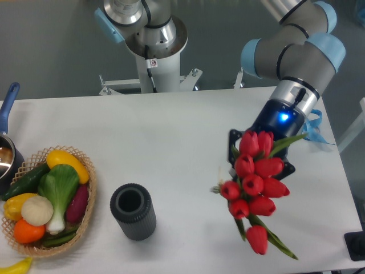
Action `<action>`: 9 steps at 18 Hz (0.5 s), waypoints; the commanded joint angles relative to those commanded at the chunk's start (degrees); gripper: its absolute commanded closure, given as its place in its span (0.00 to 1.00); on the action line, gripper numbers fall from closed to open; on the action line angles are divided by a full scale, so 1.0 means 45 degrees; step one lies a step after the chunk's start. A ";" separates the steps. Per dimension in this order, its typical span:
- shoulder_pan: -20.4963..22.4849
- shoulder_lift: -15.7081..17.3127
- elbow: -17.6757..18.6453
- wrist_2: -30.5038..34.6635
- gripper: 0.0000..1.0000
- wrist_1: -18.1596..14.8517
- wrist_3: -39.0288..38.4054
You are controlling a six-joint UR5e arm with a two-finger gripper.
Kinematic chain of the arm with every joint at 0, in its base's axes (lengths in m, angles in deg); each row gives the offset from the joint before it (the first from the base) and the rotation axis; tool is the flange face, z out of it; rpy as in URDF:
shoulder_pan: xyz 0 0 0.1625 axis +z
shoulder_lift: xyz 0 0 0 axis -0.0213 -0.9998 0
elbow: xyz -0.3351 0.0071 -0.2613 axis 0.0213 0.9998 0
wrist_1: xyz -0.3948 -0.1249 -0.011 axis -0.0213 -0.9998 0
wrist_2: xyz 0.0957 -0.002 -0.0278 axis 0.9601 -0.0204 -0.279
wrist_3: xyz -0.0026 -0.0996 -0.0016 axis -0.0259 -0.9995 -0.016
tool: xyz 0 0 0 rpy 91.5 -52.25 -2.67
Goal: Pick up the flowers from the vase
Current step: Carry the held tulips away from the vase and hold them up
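From my seat I see the claw [259, 165] mostly hidden behind the flowers [255, 185], its dark fingers showing at either side of the bunch — it is closed on the stems and carries the bunch clear above the right part of the white surface [171, 142]. The red buds cluster just below the blue-lit wrist, with one bud hanging lowest and green leaves trailing down toward the front right. How wide the fingers stand I cannot tell exactly; the buds cover the gap.

The vase [133, 210] stands upright at front centre-left, its dark mouth open to the camera, well apart from the flowers. To its left, near but not touching, sits the wicker basket [85, 214] filled with vegetables — yellow, green, white, orange and purple ones. A blue-handled pot [7, 114] shows at the left edge. Blue ribbon scraps [315, 130] lie at the far right of the surface, beside the arm.
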 joint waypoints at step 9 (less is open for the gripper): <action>-0.0078 0.0996 0.1425 0.4351 0.68 -0.0078 0.0506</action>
